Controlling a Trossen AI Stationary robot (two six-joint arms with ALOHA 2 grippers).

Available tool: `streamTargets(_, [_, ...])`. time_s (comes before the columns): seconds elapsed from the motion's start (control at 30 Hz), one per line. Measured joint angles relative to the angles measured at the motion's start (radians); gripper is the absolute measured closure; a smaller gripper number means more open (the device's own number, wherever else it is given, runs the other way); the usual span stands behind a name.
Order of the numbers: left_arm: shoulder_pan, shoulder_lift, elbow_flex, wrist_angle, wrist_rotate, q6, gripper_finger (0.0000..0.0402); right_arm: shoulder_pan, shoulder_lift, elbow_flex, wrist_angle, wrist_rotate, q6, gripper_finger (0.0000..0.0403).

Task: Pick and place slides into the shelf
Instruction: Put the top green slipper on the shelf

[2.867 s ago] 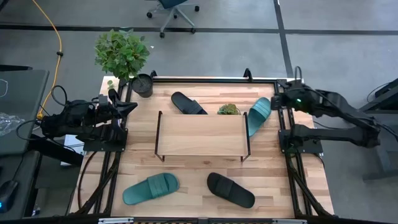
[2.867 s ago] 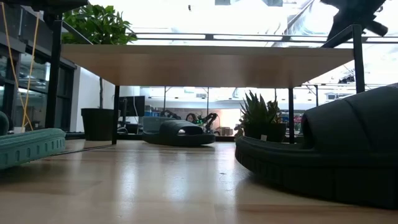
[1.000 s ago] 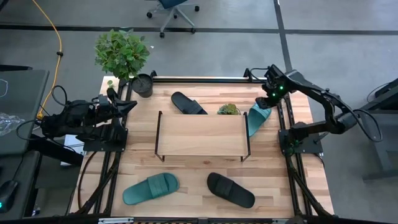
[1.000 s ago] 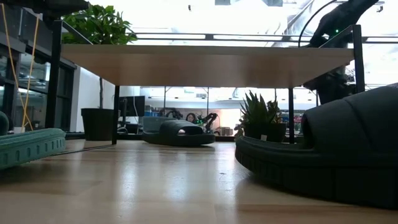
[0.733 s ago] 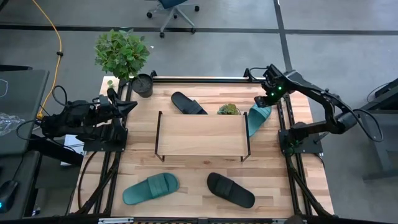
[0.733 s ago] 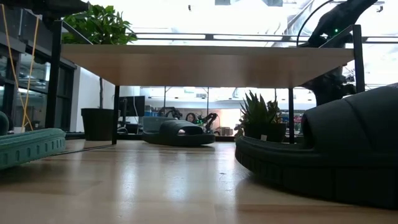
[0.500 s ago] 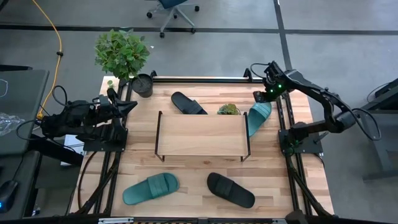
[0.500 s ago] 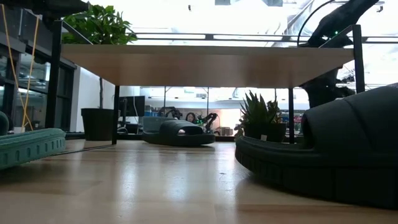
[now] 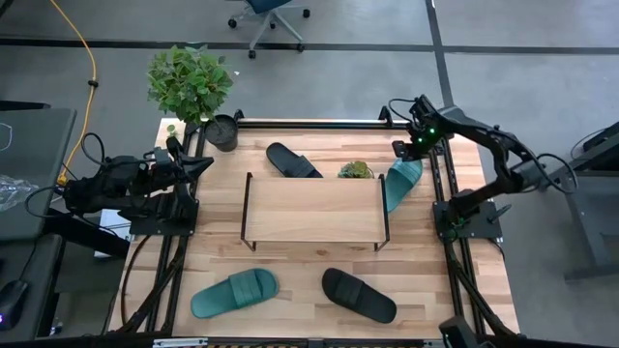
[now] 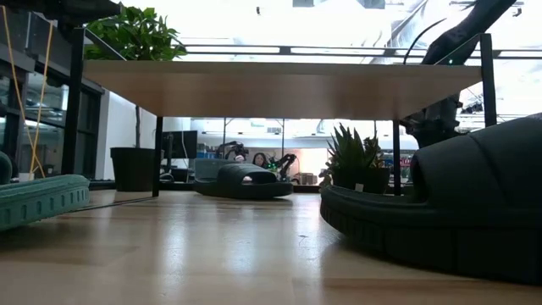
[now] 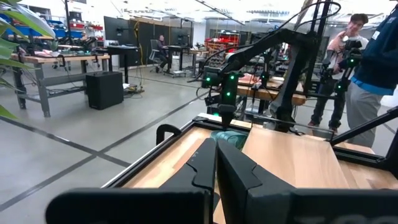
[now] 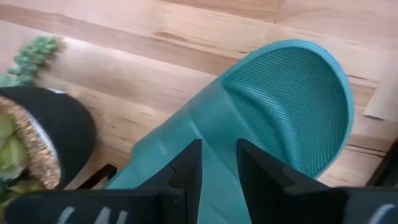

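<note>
**Right claw over the teal slide by the shelf's end**

While the left gripper (image 9: pixel 205 164) waited at the bench's left edge, its fingers closed together with nothing between them, the right gripper (image 9: pixel 407 147) hung above the strap of a teal slide (image 9: pixel 401 179) near the bench's back right corner. In the right wrist view its two fingers (image 12: pixel 186 165) stood only a little apart, holding nothing, with the teal slide (image 12: pixel 261 118) directly beneath them.

That slide lay just beside the right end of the shelf (image 9: pixel 311 211), close to a small potted plant (image 9: pixel 355 171). A black slide (image 9: pixel 292 160) sat behind the shelf, and another teal slide (image 9: pixel 234 292) and black slide (image 9: pixel 359 295) lay along the bench's front edge. The shelf top was bare.

The risk, as I judged it, was the narrow gap: fingers this close together could press on the sole instead of straddling an edge, shoving the slide against the shelf leg or the plant. A grip on the soft rim alone might also let it droop and slip.
</note>
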Motion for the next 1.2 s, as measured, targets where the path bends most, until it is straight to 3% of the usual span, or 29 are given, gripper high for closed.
streamTargets(0.27, [0.000,0.000,0.000,0.001,0.000,0.000,0.0399,-0.005,0.008,0.020,-0.004,0.032,-0.001,0.0311])
streamTargets(0.4, [0.000,0.000,0.000,0.002,0.008,-0.001,0.0399,-0.001,0.008,0.024,-0.057,-0.001,-0.024,0.0311])
streamTargets(0.6, [0.000,0.000,0.000,0.001,0.011,-0.001,0.0399,0.060,0.003,0.024,-0.220,0.061,-0.132,0.0311])
streamTargets(0.97, [0.000,0.000,0.000,0.000,0.012,0.000,0.0399,0.211,-0.128,0.021,-0.163,0.161,-0.069,0.0311])
streamTargets(1.2, [0.000,0.000,0.000,0.000,0.012,0.009,0.0399,0.251,-0.142,0.021,-0.183,0.181,-0.099,0.0311])
